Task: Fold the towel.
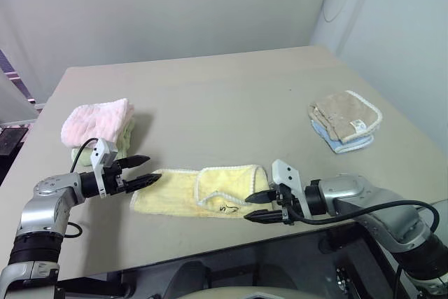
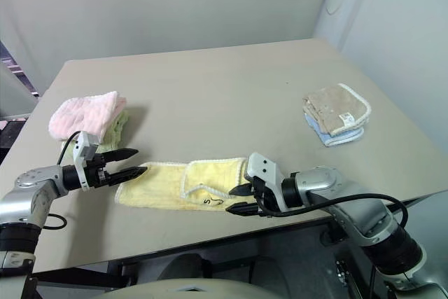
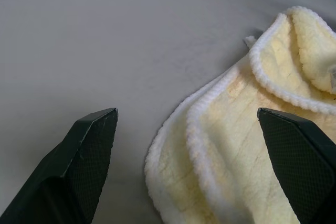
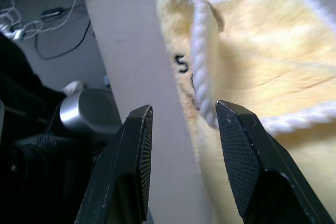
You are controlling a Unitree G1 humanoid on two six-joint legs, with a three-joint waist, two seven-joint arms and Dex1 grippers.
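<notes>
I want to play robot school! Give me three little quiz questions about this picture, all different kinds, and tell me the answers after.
1. True or false: the yellow towel lies flat and fully spread out.
2. Which stack sits nearer the left gripper: A) the pink towel stack, B) the beige towel stack?
3. Fill in: the right gripper, jaws apart, holds ____.

Key: 1 false, its right part is folded over. 2 A. 3 nothing; it sits at the towel's edge by the dark mark.

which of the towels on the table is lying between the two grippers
The pale yellow towel near the table's front edge, stretched long with one end folded over. The pink towel sits folded at the left, the beige towel far right.
</notes>
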